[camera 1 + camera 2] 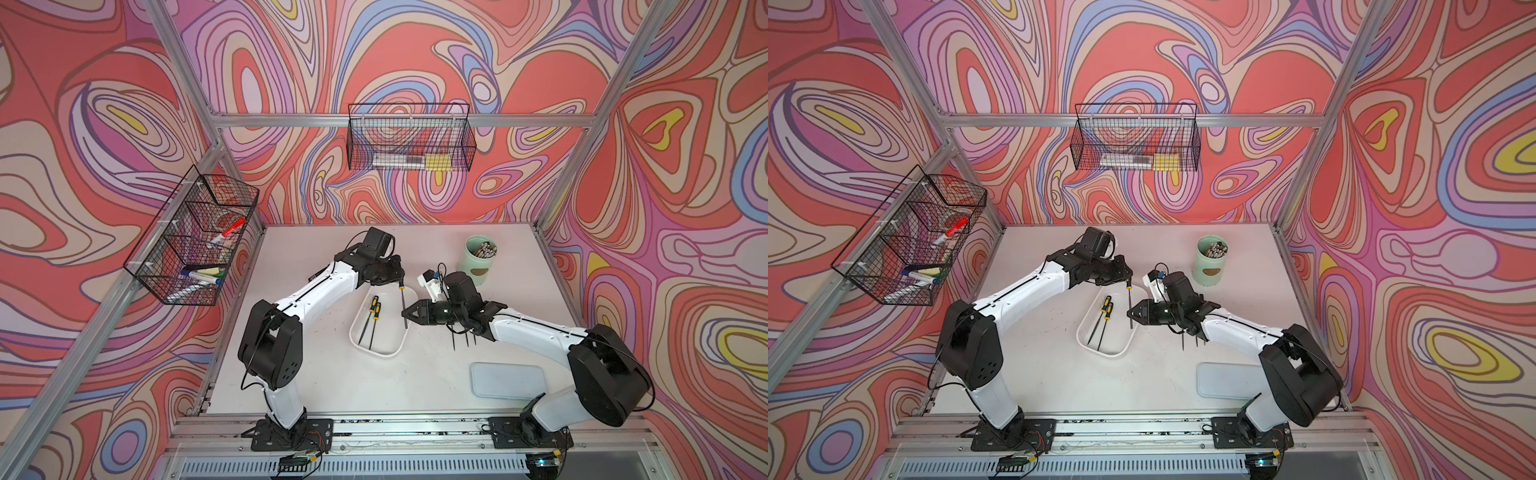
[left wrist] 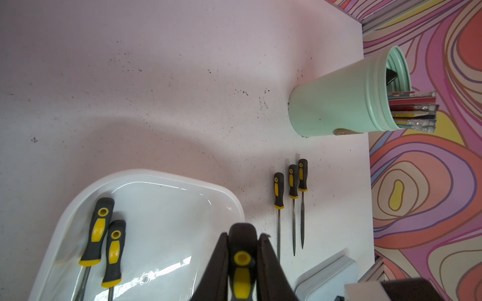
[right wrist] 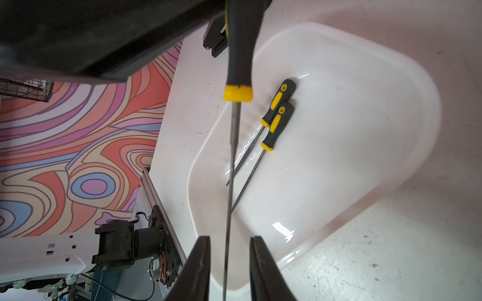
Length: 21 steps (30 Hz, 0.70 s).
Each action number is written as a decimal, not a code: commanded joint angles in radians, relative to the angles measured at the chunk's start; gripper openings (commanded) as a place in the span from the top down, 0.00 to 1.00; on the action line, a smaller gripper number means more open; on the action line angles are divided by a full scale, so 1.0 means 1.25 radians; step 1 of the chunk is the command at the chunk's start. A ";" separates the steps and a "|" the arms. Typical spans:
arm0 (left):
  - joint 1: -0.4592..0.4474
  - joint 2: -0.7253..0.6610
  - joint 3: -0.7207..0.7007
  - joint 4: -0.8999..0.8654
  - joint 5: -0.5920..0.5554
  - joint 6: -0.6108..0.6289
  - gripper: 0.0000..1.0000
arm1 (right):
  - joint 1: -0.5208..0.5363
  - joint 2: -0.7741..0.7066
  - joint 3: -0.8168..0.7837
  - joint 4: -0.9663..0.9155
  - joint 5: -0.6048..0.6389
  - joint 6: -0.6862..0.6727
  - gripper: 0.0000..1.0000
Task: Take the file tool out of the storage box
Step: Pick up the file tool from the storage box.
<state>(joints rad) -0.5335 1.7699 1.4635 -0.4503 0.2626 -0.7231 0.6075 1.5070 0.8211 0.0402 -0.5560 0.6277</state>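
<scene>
The white storage box (image 1: 390, 332) (image 1: 1117, 337) (image 2: 156, 208) (image 3: 352, 130) lies mid-table with two yellow-and-black files (image 1: 372, 316) (image 3: 273, 117) inside. My left gripper (image 1: 399, 279) (image 1: 1126, 280) (image 2: 243, 235) is shut on the handle of a third file tool (image 1: 404, 305) (image 1: 1130, 305) (image 2: 241, 260) (image 3: 240, 52). This one hangs upright over the box's far right side. My right gripper (image 1: 405, 312) (image 1: 1130, 312) (image 3: 229, 238) is open. Its jaws stand on either side of the file's thin shaft, with a gap on both sides.
Three more files (image 1: 465, 338) (image 2: 293, 203) lie on the table to the right of the box, under my right arm. A pale lid (image 1: 507, 380) (image 1: 1225, 378) sits front right. A mint cup (image 1: 478, 259) (image 2: 339, 104) stands back right. Wire baskets (image 1: 409, 139) hang on the walls.
</scene>
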 commanded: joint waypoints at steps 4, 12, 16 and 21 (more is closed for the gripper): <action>0.009 -0.031 -0.009 0.018 0.010 0.000 0.95 | 0.011 0.015 0.029 0.016 -0.003 0.000 0.81; 0.017 -0.037 -0.022 0.030 0.017 -0.003 0.95 | 0.012 0.018 0.040 0.006 -0.003 -0.004 0.94; 0.018 -0.038 -0.023 0.037 0.024 -0.007 0.95 | 0.012 0.027 0.044 0.009 -0.007 -0.002 1.00; 0.022 -0.039 -0.027 0.050 0.043 -0.012 0.88 | 0.012 0.031 0.045 0.012 -0.001 0.001 1.00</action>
<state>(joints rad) -0.5098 1.7538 1.4441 -0.4316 0.2852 -0.7269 0.6167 1.5299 0.8566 0.0372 -0.5533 0.6380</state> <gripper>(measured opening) 0.199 0.047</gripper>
